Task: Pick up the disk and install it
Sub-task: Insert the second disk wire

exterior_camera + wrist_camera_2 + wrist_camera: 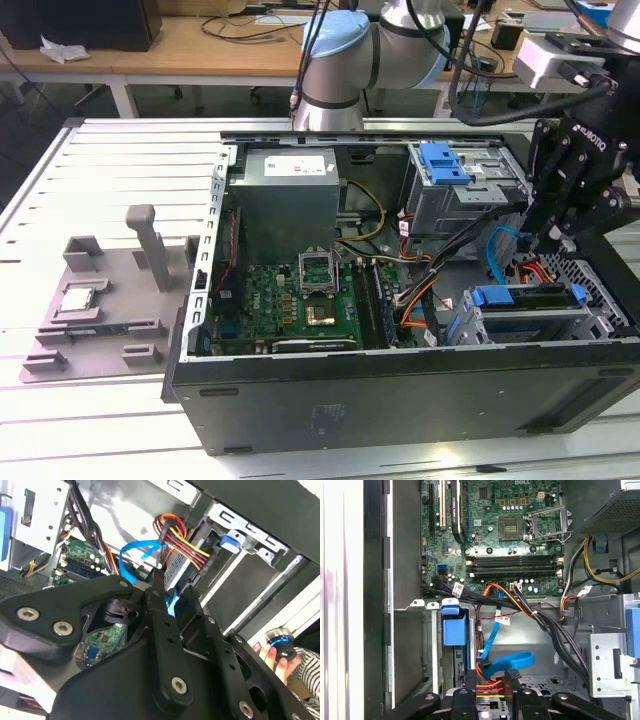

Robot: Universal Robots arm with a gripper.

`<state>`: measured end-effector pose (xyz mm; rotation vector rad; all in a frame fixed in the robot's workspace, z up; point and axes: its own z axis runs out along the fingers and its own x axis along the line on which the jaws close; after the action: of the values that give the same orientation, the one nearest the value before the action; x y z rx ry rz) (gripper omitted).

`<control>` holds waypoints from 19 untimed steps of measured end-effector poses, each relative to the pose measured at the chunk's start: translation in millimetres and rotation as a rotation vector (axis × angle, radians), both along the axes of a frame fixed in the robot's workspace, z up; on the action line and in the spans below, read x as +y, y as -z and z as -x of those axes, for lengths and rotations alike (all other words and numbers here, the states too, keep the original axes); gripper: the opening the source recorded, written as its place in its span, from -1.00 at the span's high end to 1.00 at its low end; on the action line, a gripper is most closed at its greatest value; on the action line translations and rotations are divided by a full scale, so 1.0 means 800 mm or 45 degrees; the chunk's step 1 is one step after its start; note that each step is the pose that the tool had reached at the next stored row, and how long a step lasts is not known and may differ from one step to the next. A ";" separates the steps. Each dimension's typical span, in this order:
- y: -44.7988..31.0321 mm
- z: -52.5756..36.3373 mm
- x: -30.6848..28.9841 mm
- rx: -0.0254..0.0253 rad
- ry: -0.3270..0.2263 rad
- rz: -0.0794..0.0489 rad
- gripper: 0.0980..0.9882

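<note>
Your open black steel computer case [400, 400] lies flat; the matte black gripper [560, 235] hangs over its drive cage — fingers close together, gripping nothing. The disk [520, 300] — flat, blue-framed — sits slotted in that cage

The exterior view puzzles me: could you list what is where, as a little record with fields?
Setting: open computer case lying on a slatted metal table
End effector: black, over the case's corner at the exterior view's right
Nearest to it: drive bay with a blue tab and blue cable
Inside the case: green circuit board, grey power supply box
Beside the case: grey holder tray at the exterior view's left, a small square chip on it
Disk in hand: none
</note>
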<state>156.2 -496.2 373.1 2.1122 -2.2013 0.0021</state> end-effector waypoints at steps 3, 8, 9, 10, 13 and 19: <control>-0.0001 0.013 -0.0002 -0.0016 -0.002 0.000 0.41; 0.0002 0.018 -0.0027 -0.0017 -0.013 0.000 0.41; 0.0002 0.018 -0.0028 -0.0017 -0.013 0.000 0.41; 0.0002 0.018 -0.0029 -0.0017 -0.013 0.000 0.41; 0.0002 0.018 -0.0030 -0.0017 -0.014 0.000 0.59; 0.0002 0.018 -0.0048 -0.0016 -0.015 0.000 0.86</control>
<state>141.7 -500.1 373.0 2.1259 -2.1893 0.0044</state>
